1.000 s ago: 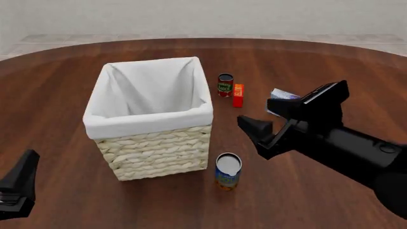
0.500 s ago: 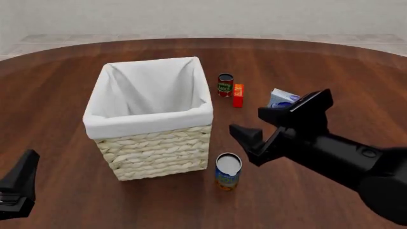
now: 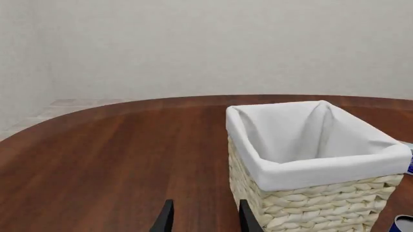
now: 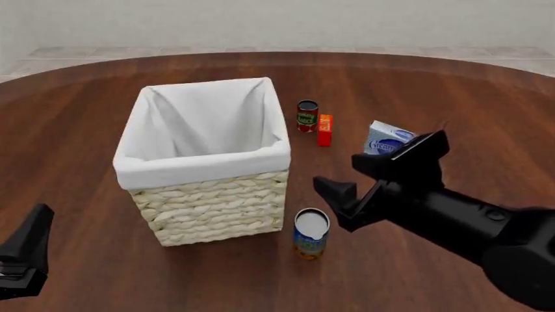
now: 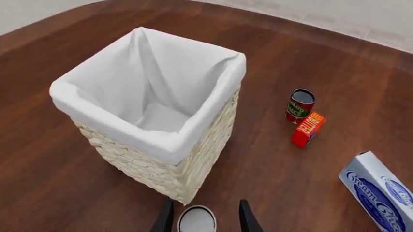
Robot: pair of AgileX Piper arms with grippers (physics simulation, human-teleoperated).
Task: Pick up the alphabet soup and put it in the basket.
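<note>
The alphabet soup (image 4: 310, 233), a silver-topped can with a blue label, stands upright on the table just in front of the basket's (image 4: 208, 198) right corner. My right gripper (image 4: 344, 174) hovers open a little above and to the right of the can, not touching it. In the right wrist view the can's top (image 5: 197, 220) shows between the open fingers (image 5: 166, 217), beside the basket (image 5: 129, 130). My left gripper (image 3: 205, 220) is open and empty, low at the near left (image 4: 26, 257), away from the basket (image 3: 310, 203).
A dark-topped red-and-green can (image 4: 307, 115) and a small red box (image 4: 324, 129) stand behind the basket's right side. A blue-and-white carton (image 4: 388, 138) lies just beyond my right gripper. The table is round, dark wood.
My right gripper has moved left and down, closer to the alphabet soup, uncovering more of the carton. The left gripper, can and basket have stayed still.
</note>
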